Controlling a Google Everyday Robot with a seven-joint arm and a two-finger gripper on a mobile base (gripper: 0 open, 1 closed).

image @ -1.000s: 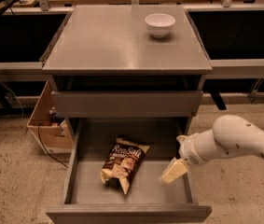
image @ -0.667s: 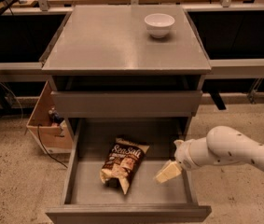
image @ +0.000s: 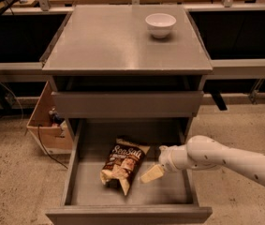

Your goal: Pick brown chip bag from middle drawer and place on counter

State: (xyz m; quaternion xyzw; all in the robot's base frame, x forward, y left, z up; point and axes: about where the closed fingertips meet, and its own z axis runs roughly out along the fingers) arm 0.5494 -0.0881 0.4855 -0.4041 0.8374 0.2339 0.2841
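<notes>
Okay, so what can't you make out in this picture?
All in the camera view:
The arm is cut off by the right edge, so its base is unseen.
The gripper is low in the drawer, just right of the bag; whether it rests on the drawer is unclear.
On the bag, the print under "Sea Salt" is too blurred to read.
The box left of the drawer has its contents lost in shadow.

One gripper (image: 151, 174) hangs in the one open drawer (image: 136, 194), one chip bag (image: 122, 165) just beside it. Beyond it: one shut drawer (image: 127, 104), one counter (image: 108, 41), one bowl (image: 160, 24).
</notes>
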